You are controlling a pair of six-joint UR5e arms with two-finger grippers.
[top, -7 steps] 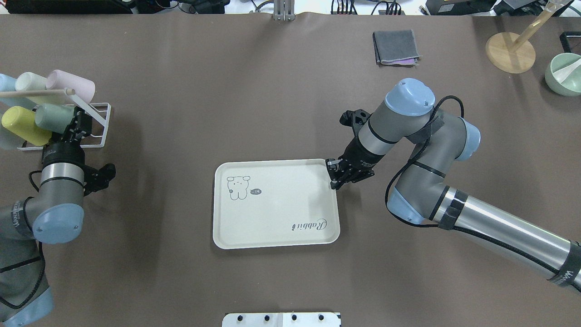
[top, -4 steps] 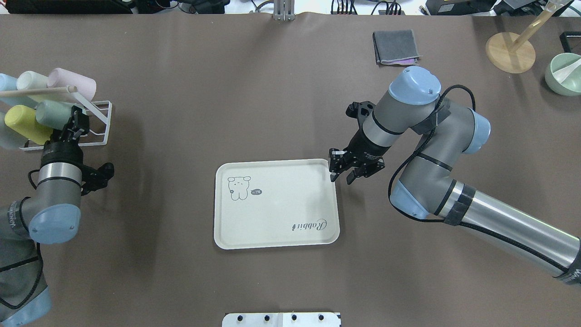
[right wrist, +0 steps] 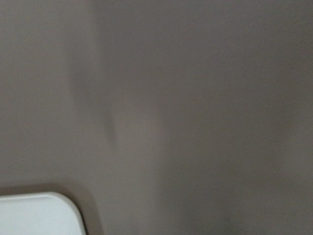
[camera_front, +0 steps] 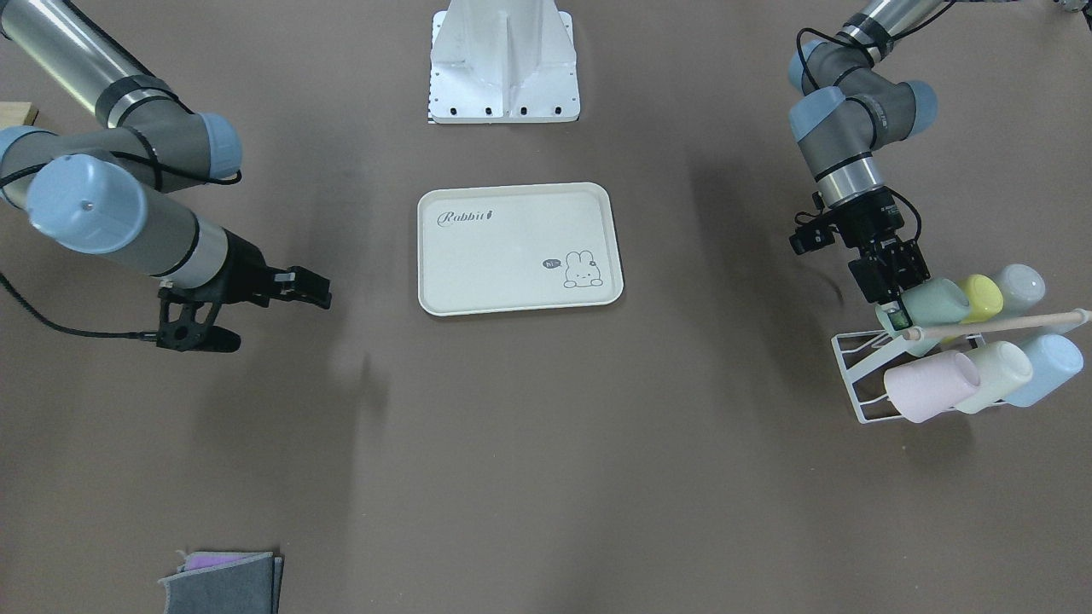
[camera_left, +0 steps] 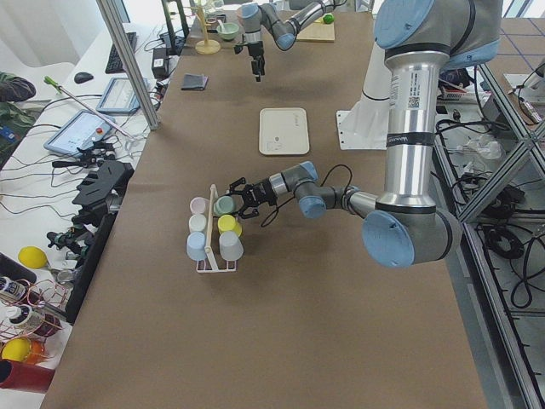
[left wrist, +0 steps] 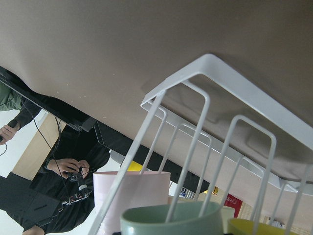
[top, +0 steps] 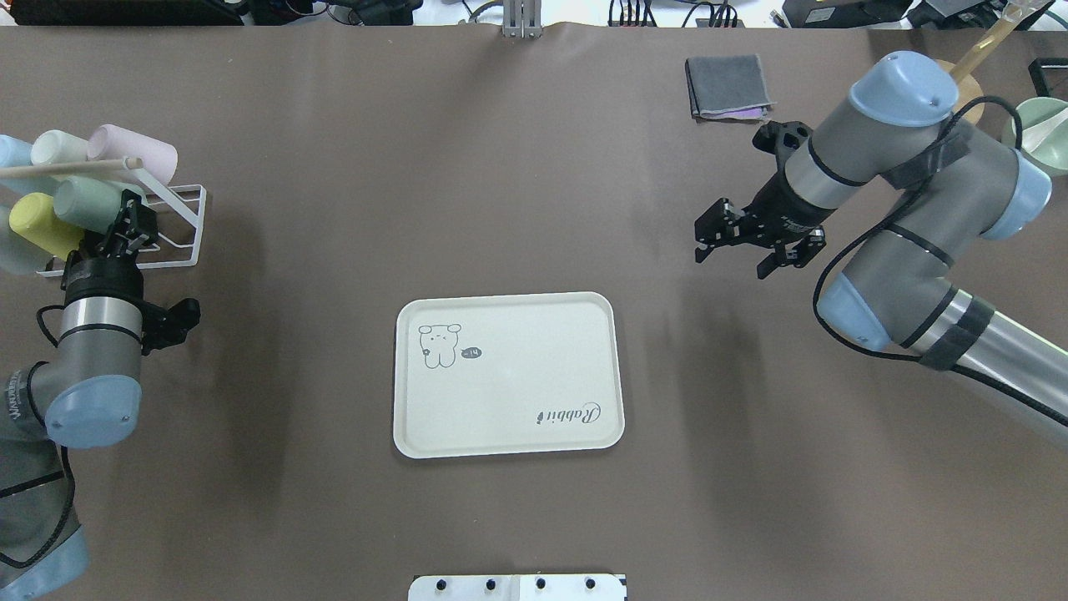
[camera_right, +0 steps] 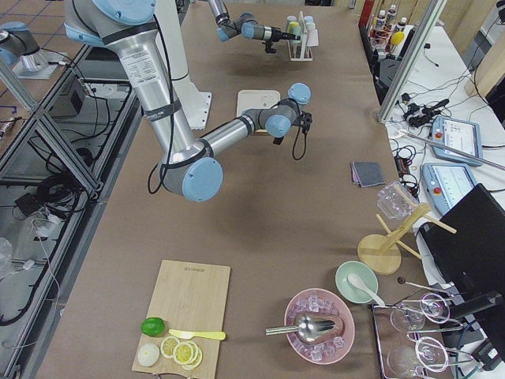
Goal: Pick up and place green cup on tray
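Note:
The pale mint-green cup [top: 83, 204] lies on a peg of the white wire rack [top: 182, 224] at the table's left end, mouth toward my left gripper [top: 129, 219]. The gripper is shut on its rim. In the front-facing view the green cup [camera_front: 937, 300] and left gripper [camera_front: 893, 303] meet the same way. The left wrist view shows the cup's rim [left wrist: 171, 216] with a rack wire still inside it. The cream tray [top: 509, 392] lies bare at the table's middle. My right gripper [top: 734, 255] is open and empty, right of and beyond the tray.
Pink [top: 133, 154], cream-white [top: 54, 148], yellow [top: 37, 232] and light blue [top: 7, 152] cups sit on the same rack. A folded grey cloth [top: 726, 86], a wooden stand [top: 939, 96] and a green bowl [top: 1035, 138] are at the far right.
My right gripper left the tray's far right corner and rose away to the right. My left gripper and the green cup shifted slightly up and left along the rack.

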